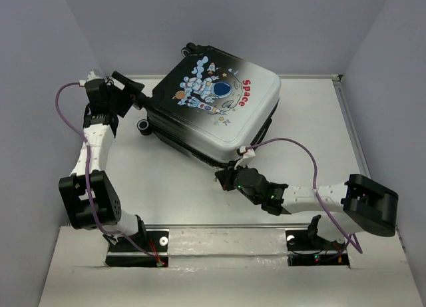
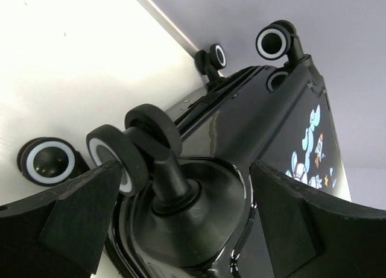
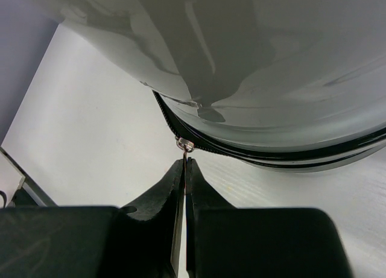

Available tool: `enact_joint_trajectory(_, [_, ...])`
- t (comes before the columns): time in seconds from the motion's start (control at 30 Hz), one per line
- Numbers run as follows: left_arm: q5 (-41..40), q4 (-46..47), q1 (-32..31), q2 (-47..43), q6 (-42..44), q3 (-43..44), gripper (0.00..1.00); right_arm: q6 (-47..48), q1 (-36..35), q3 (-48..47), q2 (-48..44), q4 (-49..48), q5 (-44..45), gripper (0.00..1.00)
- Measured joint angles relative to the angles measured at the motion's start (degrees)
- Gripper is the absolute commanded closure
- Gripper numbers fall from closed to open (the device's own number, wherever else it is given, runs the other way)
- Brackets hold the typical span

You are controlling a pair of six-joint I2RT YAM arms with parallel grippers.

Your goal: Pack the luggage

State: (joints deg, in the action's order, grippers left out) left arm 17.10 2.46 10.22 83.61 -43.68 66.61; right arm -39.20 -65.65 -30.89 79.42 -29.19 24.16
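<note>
At the near corner of the luggage (image 1: 213,100), the right tool (image 3: 184,167) is pinched narrow. Its two black fingers (image 3: 158,196) press together on the small metal zipper pull (image 3: 185,146). The pull hangs from the dark zip line that runs between the pale upper shell and the lower shell. In the top view the right tool (image 1: 227,176) sits low against the case edge, with its arm stretched across from the right base. A purple cable (image 1: 293,147) loops above the arm.

On the far left, the left tool (image 2: 186,167) stands wide. One finger (image 2: 78,214) is on each side of a corner caster. A twin black-and-white wheel (image 2: 129,146) on a short black stem rises between them. Whether either finger touches the wheel or the shell, cannot tell. A second wheel (image 2: 47,162) rests on the tabletop (image 2: 90,67) just to the near side of the tool. Two more wheels show at the far end of the same side.

From above, the left tool (image 1: 135,92) meets the case at its wheeled left side.

The luggage lies flat on the far middle of the tabletop (image 1: 180,187), turned at an angle. The astronaut print and the red "Space" lettering face up. The shell fades from black at the far left to white at the near right.
</note>
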Motion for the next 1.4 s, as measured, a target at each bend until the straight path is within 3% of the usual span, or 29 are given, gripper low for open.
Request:
enact_joint_trajectory(0.4, [0.0,0.3,-0.5,5.3,-0.8,1.0,0.03,0.0,0.0,0.0,0.0,0.0,0.0,0.93])
enact_joint_trajectory(0.67, [-0.1,1.3,-1.2,7.0,-2.1,1.8,0.19,0.0,0.0,0.0,0.0,0.0,0.0,0.93])
enact_joint_trajectory(1.0, [-0.2,2.5,-1.6,10.1,-3.5,4.0,0.2,0.3,0.0,0.0,0.1,0.0,0.0,0.93])
enact_joint_trajectory(1.13, [-0.2,3.3,-1.9,11.0,-4.4,4.2,0.36,0.4,0.0,0.0,0.1,0.0,0.0,0.93])
enact_joint_trajectory(1.17, [-0.2,3.7,-1.9,11.1,-4.7,4.2,0.51,0.4,0.0,0.0,0.1,0.0,0.0,0.93])
enact_joint_trajectory(1.27, [-0.6,3.9,-1.9,11.2,-6.6,3.9,0.77,0.4,0.0,0.0,0.1,-0.1,0.0,0.93])
enact_joint_trajectory(1.3, [-0.6,4.7,-1.9,11.2,-6.9,3.5,0.9,0.5,0.0,0.0,0.1,-0.1,0.0,0.93])
enact_joint_trajectory(1.4, [-0.6,7.4,-2.0,11.1,-6.8,2.1,0.94,1.0,0.0,-0.2,0.1,0.0,0.0,0.93])
